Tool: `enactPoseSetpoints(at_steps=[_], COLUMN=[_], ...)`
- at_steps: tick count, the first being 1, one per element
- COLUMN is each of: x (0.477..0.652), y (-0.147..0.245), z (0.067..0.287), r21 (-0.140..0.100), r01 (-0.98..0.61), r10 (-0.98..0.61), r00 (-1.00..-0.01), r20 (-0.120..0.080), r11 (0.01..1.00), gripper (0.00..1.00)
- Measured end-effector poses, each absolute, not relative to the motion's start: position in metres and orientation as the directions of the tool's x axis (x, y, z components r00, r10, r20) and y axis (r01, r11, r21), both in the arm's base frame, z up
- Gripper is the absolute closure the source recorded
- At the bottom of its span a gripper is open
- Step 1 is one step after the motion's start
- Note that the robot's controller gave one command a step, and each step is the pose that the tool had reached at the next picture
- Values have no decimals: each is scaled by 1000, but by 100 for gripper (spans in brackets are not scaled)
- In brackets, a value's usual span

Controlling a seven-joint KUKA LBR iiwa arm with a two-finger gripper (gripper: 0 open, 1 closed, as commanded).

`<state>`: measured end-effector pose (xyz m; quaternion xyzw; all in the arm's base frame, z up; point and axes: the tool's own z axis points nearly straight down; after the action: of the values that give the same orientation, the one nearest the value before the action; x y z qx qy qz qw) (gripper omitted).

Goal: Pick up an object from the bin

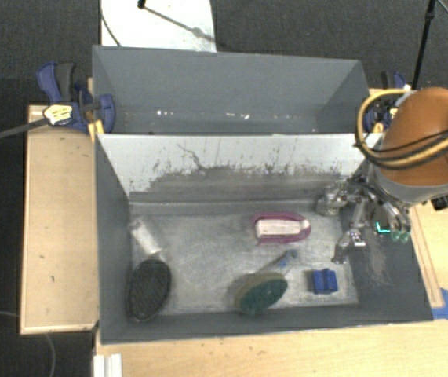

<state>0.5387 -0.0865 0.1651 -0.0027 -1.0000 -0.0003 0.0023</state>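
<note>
Four things — green brush (260, 293), dark brush (147, 287), pink case (282, 228), blue block (323, 281) — hand (347, 238) state unclear

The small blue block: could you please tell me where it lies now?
In the camera view, the small blue block lies lower right in the bin, just right of the round green scrubber, near the gripper.

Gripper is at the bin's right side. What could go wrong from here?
The gripper sits close to the right wall of the grey metal bin and could scrape it. The small blue block lies beside it, not under it; a straight descent might miss or nudge it.
</note>
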Motion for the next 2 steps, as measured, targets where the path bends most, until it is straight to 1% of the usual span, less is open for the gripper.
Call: enactPoseSetpoints(at_steps=[1, 2], x=[573, 575], y=[-32, -34], z=[70, 75], r21=[0, -2], r01=[-20, -20], r10=[-20, -20], r00=[-1000, -1000], r20=[-7, -14], r11=[1000, 1000], gripper=[0, 100])
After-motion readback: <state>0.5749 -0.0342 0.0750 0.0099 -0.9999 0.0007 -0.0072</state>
